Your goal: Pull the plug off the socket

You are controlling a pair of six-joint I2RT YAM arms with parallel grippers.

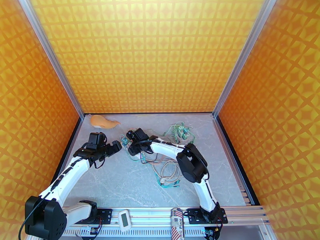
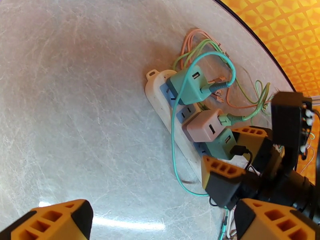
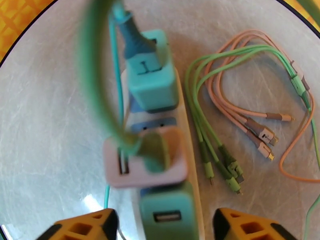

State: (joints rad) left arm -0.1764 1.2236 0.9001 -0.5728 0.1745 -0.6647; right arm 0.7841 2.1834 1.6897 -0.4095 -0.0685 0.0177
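The right end effector [image 3: 164,221] hangs over the near end of the cream plastic power strip [image 2: 157,97]. Its two orange-tipped fingers [image 3: 86,227] stand apart, one on each side of the square teal charger plug [image 3: 168,209]. A gap shows on both sides, so nothing is clamped yet. That plug sits in the last socket of the strip, hard against the square pink charger [image 3: 144,165] in the next socket.

The first risk is the closeness of those two. If the fingers close a little too far up the strip, they may pinch the pink charger as well and drag both out, or jam between the two.

The second risk is the strip itself. It lies loose on the grey marbled surface [image 2: 80,97], and the left end effector [image 2: 160,225] hovers beside it with its fingers wide apart, pressing on nothing. A straight upward pull would probably lift the whole strip instead of freeing the plug.

The third is the thick green cable [image 3: 94,77], which leaves the pink charger and loops up close to the right wrist camera. A rising arm could catch that loop and tug the strip sideways.

A grip too near the plug's top edge may also slip off its smooth sides.
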